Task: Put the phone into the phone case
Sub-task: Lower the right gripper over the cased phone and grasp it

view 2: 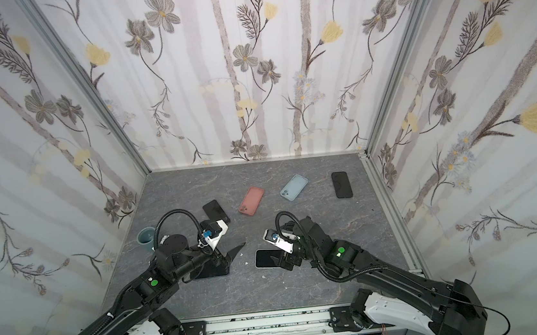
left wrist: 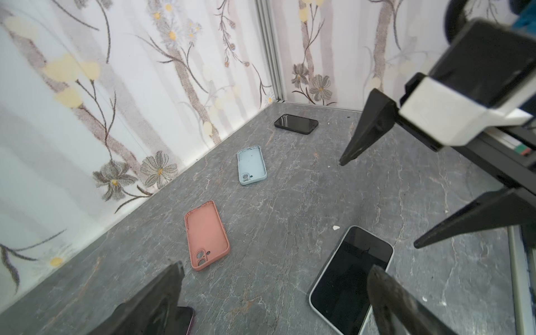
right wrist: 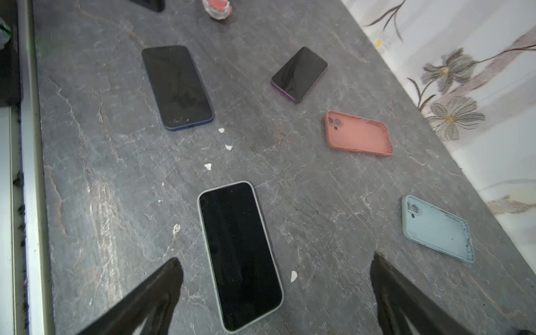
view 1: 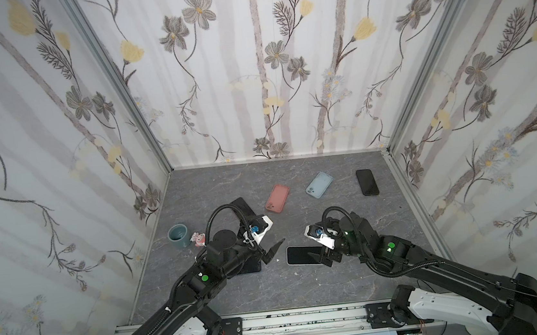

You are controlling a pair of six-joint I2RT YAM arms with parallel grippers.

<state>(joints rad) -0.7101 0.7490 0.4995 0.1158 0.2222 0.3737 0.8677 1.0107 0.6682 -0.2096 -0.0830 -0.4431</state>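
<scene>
1. The right claw (right wrist: 275, 278) is spread wide and holds nothing. Its two fingers are still well above one end of the phone (right wrist: 240, 255).
2. The left claw (view 1: 274, 251) is also wide open and empty. It hangs over the bare bench (view 1: 271, 285) just beside the phone's other end, with its tips turned towards the right claw.
3. In both top views the phone lies flat and screen up near the front middle of the bench. A pale rim runs all round its black screen.
4. Farther back lie a pink case (view 1: 277, 198) and a pale blue case (view 1: 319, 185), both hollow side up and empty, near each other but apart.
5. A black phone (view 1: 367, 182) lies towards the back right corner.
6. A dark blue phone (right wrist: 177, 87) lies partly under the left arm, and a purple-edged phone (right wrist: 298, 74) lies behind it.
7. A grey-blue cup (view 1: 178, 236) stands at the left edge, with a small pink figure (view 1: 199, 239) just beside it.
</scene>
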